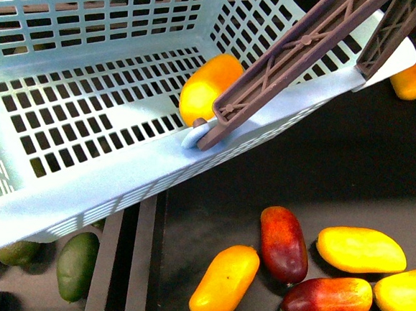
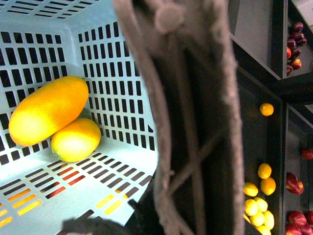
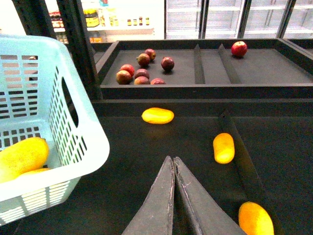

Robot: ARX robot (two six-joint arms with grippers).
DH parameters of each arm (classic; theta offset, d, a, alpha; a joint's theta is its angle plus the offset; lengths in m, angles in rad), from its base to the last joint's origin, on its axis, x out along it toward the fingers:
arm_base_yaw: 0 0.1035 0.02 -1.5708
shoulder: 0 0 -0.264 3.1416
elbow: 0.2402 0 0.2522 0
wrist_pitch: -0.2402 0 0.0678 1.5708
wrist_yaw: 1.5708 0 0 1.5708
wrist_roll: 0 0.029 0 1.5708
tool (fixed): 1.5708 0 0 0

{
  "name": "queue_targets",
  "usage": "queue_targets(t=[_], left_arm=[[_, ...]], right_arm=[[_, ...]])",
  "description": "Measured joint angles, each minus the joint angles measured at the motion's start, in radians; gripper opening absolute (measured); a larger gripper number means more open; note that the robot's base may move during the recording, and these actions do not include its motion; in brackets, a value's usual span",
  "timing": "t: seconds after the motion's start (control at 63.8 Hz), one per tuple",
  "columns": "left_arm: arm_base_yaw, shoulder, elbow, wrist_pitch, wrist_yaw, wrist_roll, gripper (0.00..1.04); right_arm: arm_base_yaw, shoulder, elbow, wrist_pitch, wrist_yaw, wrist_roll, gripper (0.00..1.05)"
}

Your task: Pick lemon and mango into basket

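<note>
1. The picking looks finished: both the mango (image 2: pixel 49 110) and the lemon (image 2: pixel 76 140) already lie inside the basket (image 2: pixel 117 88), and neither is held.
2. By these views, no further fruit needs fetching. What is left, if anything, is only settling the basket, which sits tilted in the front view.
3. The two fruits rest on the slotted floor, close to a side wall near a corner. They touch each other, with the mango partly over the lemon.
4. The mango is a long smooth oval, yellow at one end and deepening to orange. The lemon is smaller, plain yellow and egg-shaped.
5. The basket is light teal with slotted walls. Its brown handle (image 1: pixel 300 47) slants across the near rim, with a white tie (image 1: pixel 192 137) at its end.
6. The right gripper (image 3: pixel 173 161) has its fingers pressed together with nothing between them. It hangs over the dark shelf (image 1: pixel 339 167) beside the basket.
7. The left gripper cannot be made out. The handle fills the left wrist view, so I cannot tell whether it is gripped.
8. Loose yellow mangoes (image 1: pixel 224 282), dark red mangoes (image 1: pixel 283 243) and green fruits (image 1: pixel 77 265) lie on the shelf below.
</note>
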Motion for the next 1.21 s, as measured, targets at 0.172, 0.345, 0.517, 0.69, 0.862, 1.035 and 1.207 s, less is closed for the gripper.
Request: queue_targets(t=[0.172,0.345,0.517,0.69,0.862,1.035,1.207], left_arm=[[0.000,0.000,0.000,0.000,-0.002,0.000,0.05],[0.000,0.000,0.000,0.000,-0.002,0.000,0.05],[0.000,0.000,0.000,0.000,-0.002,0.000,0.05],[0.000,0.000,0.000,0.000,-0.001,0.000,0.05],[0.000,0.000,0.000,0.000,-0.002,0.001,0.05],[0.000,0.000,0.000,0.000,-0.002,0.000,0.05],[-0.001,0.000,0.000,0.000,0.000,0.000,0.05]], right_arm=[[0.000,-0.053,-0.036,-0.002,-0.002,0.000,0.02],[0.000,-0.148,-0.037,-0.090,-0.002,0.000,0.02],[0.000,-0.234,-0.037,-0.172,-0.002,0.000,0.02],[0.000,-0.318,-0.037,-0.253,-0.002,0.000,0.02],[0.000,-0.383,-0.037,-0.319,-0.003,0.000,0.02],[0.000,-0.429,-0.037,-0.365,-0.003,0.000,0.02],[0.000,-0.570,-0.036,-0.537,0.000,-0.001,0.02]])
